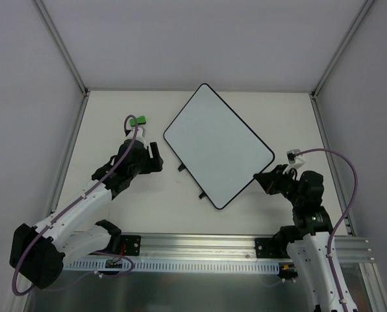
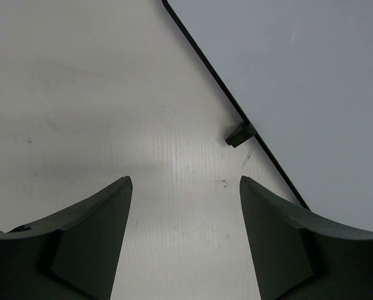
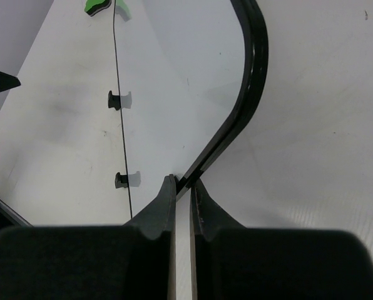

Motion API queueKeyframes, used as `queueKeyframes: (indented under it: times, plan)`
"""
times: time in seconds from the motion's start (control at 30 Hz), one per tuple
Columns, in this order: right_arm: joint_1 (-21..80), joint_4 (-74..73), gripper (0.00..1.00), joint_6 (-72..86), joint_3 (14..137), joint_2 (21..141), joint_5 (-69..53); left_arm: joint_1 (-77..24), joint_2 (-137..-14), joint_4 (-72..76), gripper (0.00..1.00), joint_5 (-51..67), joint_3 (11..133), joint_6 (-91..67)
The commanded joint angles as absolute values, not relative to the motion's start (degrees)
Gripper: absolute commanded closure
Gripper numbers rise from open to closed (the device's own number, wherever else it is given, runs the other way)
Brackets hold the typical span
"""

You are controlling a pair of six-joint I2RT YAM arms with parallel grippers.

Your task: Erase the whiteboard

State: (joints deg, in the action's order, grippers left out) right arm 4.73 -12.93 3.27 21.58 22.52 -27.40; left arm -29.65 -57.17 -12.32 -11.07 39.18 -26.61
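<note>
The whiteboard [image 1: 216, 143] lies turned at an angle on the table, its white surface blank inside a thin black frame. My right gripper [image 1: 262, 179] is at its right-hand corner. In the right wrist view that gripper [image 3: 183, 181] is shut on the board's black frame [image 3: 252, 81], with the white surface [image 3: 174, 81] stretching away. My left gripper [image 1: 156, 159] hovers left of the board. It stands open [image 2: 185, 187] over bare table with nothing between the fingers, and the board's edge [image 2: 311, 75] and a black foot [image 2: 241, 133] lie to its right.
A small green eraser block [image 1: 139, 120] lies on the table behind the left gripper and shows in the right wrist view as well [image 3: 102, 6]. Two black feet [image 1: 180, 168] [image 1: 202, 195] stick out from the board's near-left edge. Aluminium rails [image 1: 69, 156] border the table.
</note>
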Motion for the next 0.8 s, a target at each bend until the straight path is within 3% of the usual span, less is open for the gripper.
queueKeyframes:
  times: [0.0,0.2,0.53,0.67,0.77]
  plan:
    - [4.48,-16.52,0.99,-1.85,21.8,20.48,-23.39,-29.8,-54.76,-10.99,0.3,-12.83,39.9,-25.14]
    - [4.48,-17.23,0.78,-2.11,21.88,19.42,-23.29,-29.88,-54.32,-11.07,0.3,-12.83,39.81,-25.22]
    - [4.48,-17.4,0.72,-2.11,21.62,18.81,-23.55,-29.88,-53.44,-11.07,0.29,-13.1,39.2,-25.31]
    - [4.48,-18.54,0.44,-2.11,22.58,17.67,-23.12,-29.88,-52.82,-11.16,0.29,-13.1,39.2,-25.31]
    - [4.48,-20.91,0.29,-2.37,24.87,16.97,-21.89,-29.8,-52.21,-11.16,0.28,-13.1,39.29,-25.22]
